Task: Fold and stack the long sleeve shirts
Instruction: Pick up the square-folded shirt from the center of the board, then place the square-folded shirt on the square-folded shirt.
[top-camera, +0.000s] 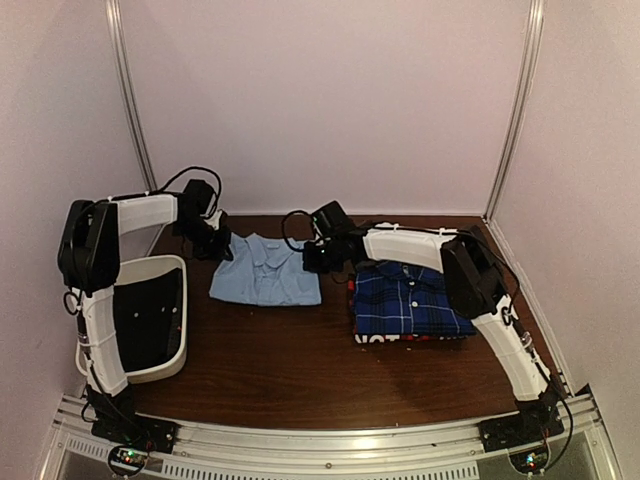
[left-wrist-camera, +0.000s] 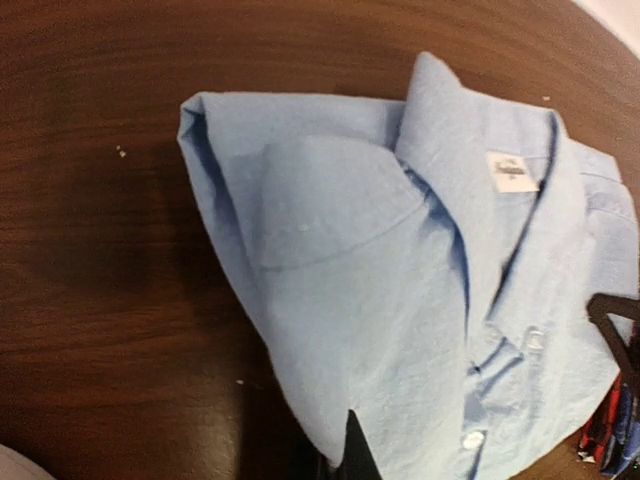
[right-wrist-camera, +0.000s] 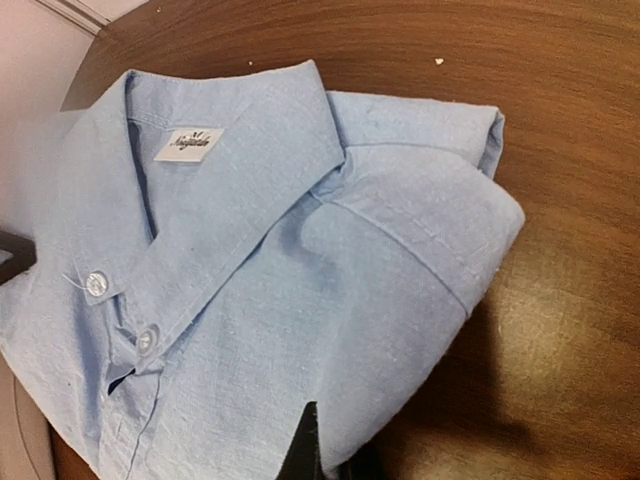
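Wooden table (top-camera: 300, 375): three shirts (top-camera: 265, 272), one bin (top-camera: 170, 370)

- I see a plain light blue cloth button-up shirt (top-camera: 265, 272) (left-wrist-camera: 400, 300) (right-wrist-camera: 250, 300) folded compactly, collar and white label facing up, held up at its two sides by both my grippers over the dark wooden table (top-camera: 300, 370).
- Just to its right, a folded blue-and-navy plaid collared shirt (top-camera: 410, 300) lies front up on a folded red-and-black shirt (top-camera: 400, 338), of which I see only the edge.
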